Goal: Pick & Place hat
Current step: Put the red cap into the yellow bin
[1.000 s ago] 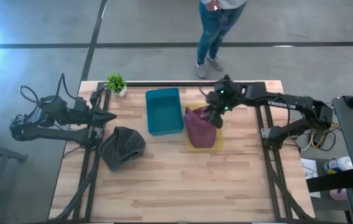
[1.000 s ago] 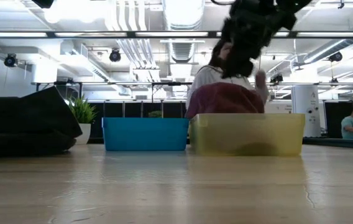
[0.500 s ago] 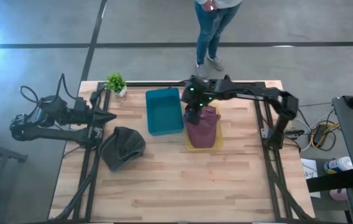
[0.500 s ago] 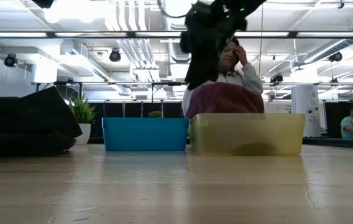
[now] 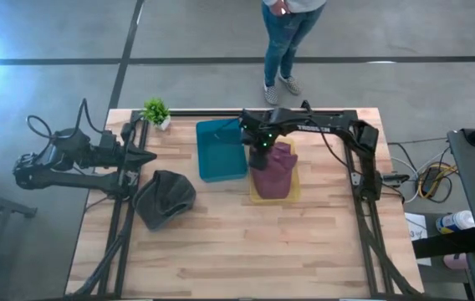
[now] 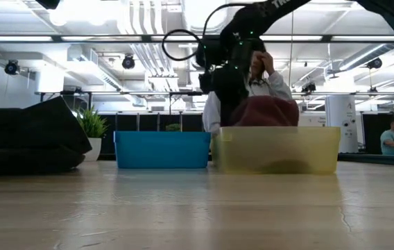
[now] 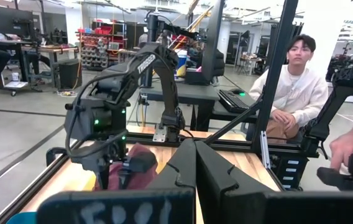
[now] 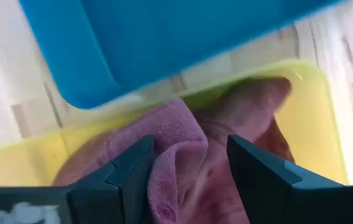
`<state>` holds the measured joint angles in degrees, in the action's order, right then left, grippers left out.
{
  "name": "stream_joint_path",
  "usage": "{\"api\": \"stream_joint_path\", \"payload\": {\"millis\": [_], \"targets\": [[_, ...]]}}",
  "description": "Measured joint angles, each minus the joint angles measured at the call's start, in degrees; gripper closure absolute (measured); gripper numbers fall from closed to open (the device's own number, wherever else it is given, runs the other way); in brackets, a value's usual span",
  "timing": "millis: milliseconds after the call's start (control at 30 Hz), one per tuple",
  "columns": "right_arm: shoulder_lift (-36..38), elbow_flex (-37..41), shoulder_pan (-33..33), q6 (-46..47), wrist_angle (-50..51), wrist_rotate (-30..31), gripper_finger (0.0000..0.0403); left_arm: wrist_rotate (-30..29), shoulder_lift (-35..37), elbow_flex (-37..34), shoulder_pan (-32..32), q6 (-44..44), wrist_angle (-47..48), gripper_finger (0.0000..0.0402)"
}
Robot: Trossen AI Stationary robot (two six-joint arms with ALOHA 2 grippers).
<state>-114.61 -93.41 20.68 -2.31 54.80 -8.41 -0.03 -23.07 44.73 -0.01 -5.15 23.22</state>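
**Inspector:** Start at the right gripper (image 8: 187, 163). State of the jaws?

**Assessor:** Spread, one finger on each side of a raised fold of the maroon hat (image 8: 183, 146), not yet pinching it. The cloth sits between them in the right wrist view.

**Inspector:** Where is the hat?

**Assessor:** In the yellow bin (image 5: 293, 191), heaped above its rim. The blue bin (image 5: 221, 149) stands just beside it. A second, dark hat (image 5: 166, 199) lies on the tabletop (image 5: 246, 251) near the left arm.

**Inspector:** Which step, in your judgement?

**Assessor:** The grasp. The next move calls for closing on that fold, then a straight lift clear of the yellow wall before any sideways travel.

**Inspector:** Arm pose?

**Assessor:** The right arm reaches across the far edge of the tabletop, wrist bent down over the boundary between the two bins. The left gripper (image 7: 195, 171) waits at the left edge, jaws pressed together, holding nothing.

**Inspector:** Anything else?

**Assessor:** A person (image 5: 290, 38) stands beyond the far edge.
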Motion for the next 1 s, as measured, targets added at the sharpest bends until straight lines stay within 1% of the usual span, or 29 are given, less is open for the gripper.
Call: {"api": "stream_joint_path", "payload": {"millis": [100,200,333,500,633,833,1000], "targets": [[0.6,1.3,0.1,0.1,0.1,2.2,0.0204,0.0,0.0,0.0,0.0,0.0,0.0,0.0401],[1.5,1.5,0.1,0.1,-0.9,3.1,0.0204,0.0,0.0,0.0,0.0,0.0,0.0,0.0401],[1.7,1.5,0.3,-2.2,-2.9,7.3,0.0204,0.0,0.0,0.0,0.0,0.0,0.0,0.0401],[1.2,1.9,0.8,-3.0,-3.0,7.8,0.0204,0.0,0.0,0.0,0.0,0.0,0.0,0.0401],[1.2,3.0,0.7,-4.5,-3.1,11.6,0.0204,0.0,0.0,0.0,0.0,0.0,0.0,0.0401],[1.3,4.5,0.6,-3.6,-3.6,13.1,0.0204,0.0,0.0,0.0,0.0,0.0,0.0,0.0401],[2.8,4.6,-1.3,-2.4,-8.5,13.1,0.0204,0.0,0.0,0.0,0.0,0.0,0.0,0.0401]]}}
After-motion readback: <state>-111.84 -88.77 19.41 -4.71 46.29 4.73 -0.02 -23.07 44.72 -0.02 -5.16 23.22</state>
